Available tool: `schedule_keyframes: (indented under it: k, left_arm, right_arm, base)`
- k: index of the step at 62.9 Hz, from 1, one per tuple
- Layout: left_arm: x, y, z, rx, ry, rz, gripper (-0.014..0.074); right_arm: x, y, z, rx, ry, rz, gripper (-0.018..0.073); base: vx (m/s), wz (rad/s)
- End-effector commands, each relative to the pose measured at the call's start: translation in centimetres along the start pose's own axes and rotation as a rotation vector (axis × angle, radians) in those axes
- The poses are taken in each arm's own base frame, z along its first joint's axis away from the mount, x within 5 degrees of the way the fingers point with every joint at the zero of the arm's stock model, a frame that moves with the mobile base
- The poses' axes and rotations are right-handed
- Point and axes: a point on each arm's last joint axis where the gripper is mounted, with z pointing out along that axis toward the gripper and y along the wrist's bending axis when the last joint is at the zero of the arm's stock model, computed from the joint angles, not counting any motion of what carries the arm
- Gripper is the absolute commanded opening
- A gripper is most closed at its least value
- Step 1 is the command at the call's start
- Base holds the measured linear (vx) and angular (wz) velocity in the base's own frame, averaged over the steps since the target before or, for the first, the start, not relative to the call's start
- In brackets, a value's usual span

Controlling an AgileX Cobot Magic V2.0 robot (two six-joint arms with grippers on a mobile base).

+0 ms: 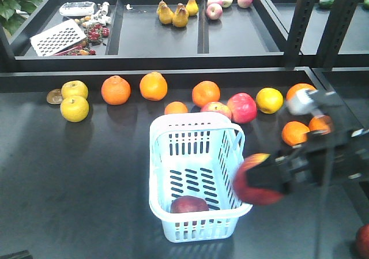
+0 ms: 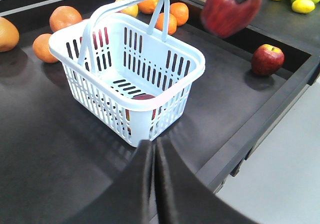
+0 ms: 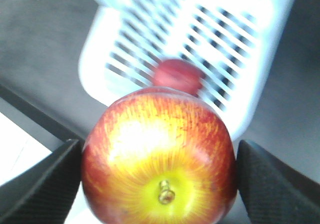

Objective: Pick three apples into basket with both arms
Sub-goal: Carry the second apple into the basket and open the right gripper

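The pale blue basket (image 1: 158,133) stands mid-table with one dark red apple (image 1: 189,204) on its slotted base. My right gripper (image 3: 159,179) is shut on a second apple (image 1: 256,181), stem end toward the wrist camera, held in the air just right of the basket's near right corner and above its rim (image 3: 95,49). A third apple (image 2: 267,59) lies on the table to the right, near the front edge. In the left wrist view my left gripper (image 2: 154,148) is shut and empty, low in front of the basket's near corner (image 2: 137,139).
Behind the basket runs a row of oranges (image 1: 116,90), yellow fruits (image 1: 75,108) and pink-red apples (image 1: 242,107). Two more oranges (image 1: 295,133) sit behind my right arm. A raised back shelf holds pears (image 1: 173,14). The table's lipped front edge (image 2: 260,129) is close.
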Motion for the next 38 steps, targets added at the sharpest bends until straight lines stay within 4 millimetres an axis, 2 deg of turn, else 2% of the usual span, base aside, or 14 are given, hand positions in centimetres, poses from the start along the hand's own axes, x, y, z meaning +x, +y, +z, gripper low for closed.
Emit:
schedule_keyframes:
  k: [1,8,13,18,22,25,32,38]
  left_arm:
    - [-1.1,0.0,-0.2,-0.010,-0.068,-0.024,-0.0006]
    - [-1.2,0.0,-0.2,-0.010,-0.069,-0.024,-0.0006]
    - [-1.2,0.0,-0.2,-0.010,-0.069,-0.024,-0.0006]
    - [-1.2,0.0,-0.2,-0.010,-0.069,-0.024,-0.0006]
    - [-1.2,0.0,-0.2,-0.010,-0.069,-0.024,-0.0006]
    - [-1.2,0.0,-0.2,-0.010,-0.069,-0.024,-0.0006]
    - [-1.2,0.0,-0.2,-0.010,-0.069,-0.024,-0.0006]
    - [-1.2,0.0,-0.2,-0.010,-0.069,-0.024,-0.0006]
  right_arm:
    - [-1.6,1.8,0.6,-0.001,-0.133,-0.052,-0.0003]
    - [-2.3,2.7,3.0,0.007,-0.135,-0.090,0.0011]
    - [-2.6,2.3,4.7,0.041,-0.143,-0.083,0.0046]
    - [-2.6,1.6,6.1,0.055,-0.124,-0.051,0.0119]
    - [-2.5,1.0,7.1,0.062,-0.100,-0.038,0.0221]
    - [-2.4,0.7,7.8,0.068,-0.088,-0.030,0.0336]
    - [-2.5,0.4,8.1,0.079,-0.100,-0.020,0.0538]
    - [-2.6,0.3,8.1,0.089,-0.111,-0.032,0.0638]
  base:
    - [0.00,0.00]
    - [0.00,0.00]
    - [0.00,0.00]
    - [0.00,0.00]
    - [0.00,0.00]
    - [0.00,0.00]
    - [0.00,0.00]
    - [0.00,0.00]
